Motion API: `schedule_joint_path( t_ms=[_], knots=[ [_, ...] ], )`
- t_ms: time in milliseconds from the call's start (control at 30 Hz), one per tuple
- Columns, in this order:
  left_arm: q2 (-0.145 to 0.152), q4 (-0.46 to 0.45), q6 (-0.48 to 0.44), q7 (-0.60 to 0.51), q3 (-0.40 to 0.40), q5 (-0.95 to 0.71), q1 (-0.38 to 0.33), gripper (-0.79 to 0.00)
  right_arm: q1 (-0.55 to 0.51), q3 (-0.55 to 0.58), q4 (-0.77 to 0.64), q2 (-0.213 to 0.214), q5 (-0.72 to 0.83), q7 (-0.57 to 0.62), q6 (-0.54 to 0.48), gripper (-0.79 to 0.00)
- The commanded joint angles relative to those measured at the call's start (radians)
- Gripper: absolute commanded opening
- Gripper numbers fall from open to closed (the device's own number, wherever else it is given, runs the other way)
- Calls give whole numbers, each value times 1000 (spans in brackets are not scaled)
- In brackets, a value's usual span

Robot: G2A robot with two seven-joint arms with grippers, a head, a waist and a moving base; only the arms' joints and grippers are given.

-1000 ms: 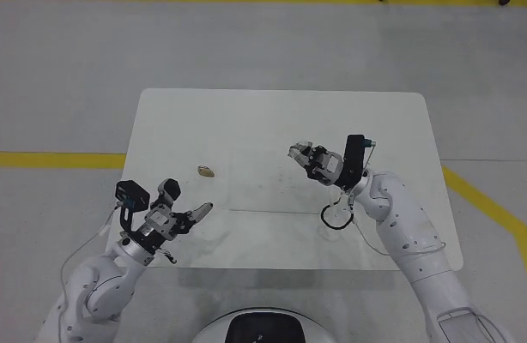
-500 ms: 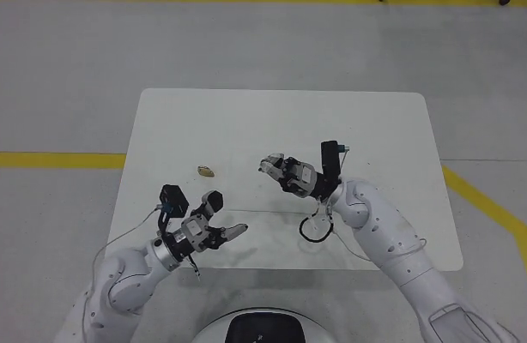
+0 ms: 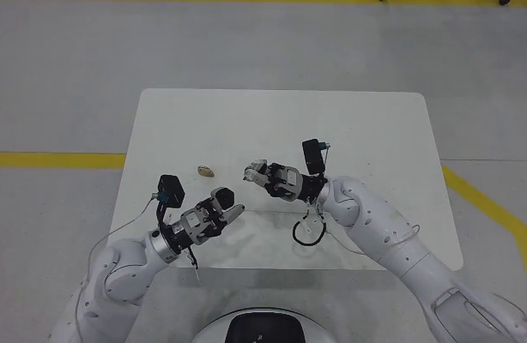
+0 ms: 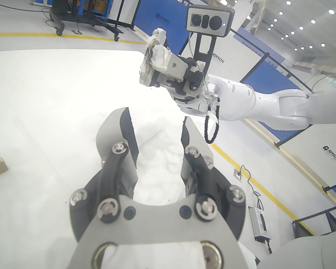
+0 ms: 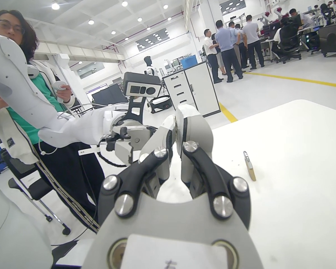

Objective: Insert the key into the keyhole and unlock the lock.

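Change: both arms have swung in toward the middle of the white rectangular surface point(image 3: 375, 120). The left gripper point(image 3: 225, 206) has left the near-left edge. The right gripper point(image 3: 257, 171) has crossed over from the right half.
Unchanged: the small brass-coloured padlock point(image 3: 206, 171) lies where it did.
Padlock place: flat on the surface, toward the left edge and about halfway between the near and far edges. It is close to both grippers and touches neither.
Meaning for the task: this looks like the approach. The padlock is not yet gripped and nothing is near its keyhole, so insertion has not begun.
Left arm pose: the forearm rises from the near-left corner with the gripper lifted off the surface. It faces the right gripper.
Left fingers point(image 4: 126, 132): spread wide, with nothing between them.
Right arm pose: the elbow is bent and the forearm lies across the middle. The gripper hangs above the surface, aimed toward the left edge, just beyond the padlock's right side.
Right fingers point(image 5: 193, 130): pressed close together at their white-wrapped tips.
Key: I cannot make it out. It may be pinched between the right fingers, but that cannot be told.
Next need: probably the wide left gripper closes in on the right gripper's fingertips first.
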Motion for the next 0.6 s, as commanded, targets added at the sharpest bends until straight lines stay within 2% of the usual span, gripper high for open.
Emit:
schedule_joint_path(
  t_ms=[0,267,567],
  knots=[
    [1,0,5,-6,2,-7,-7,-440,15,-28,4,6,29,6,0,-785],
    [4,1,9,-28,5,-32,-26,-508,70,-128,-2,23,111,21,0,-785],
    [8,8,18,-46,11,-53,-44,-542,130,-222,-6,41,160,27,0,-785]
  ],
)
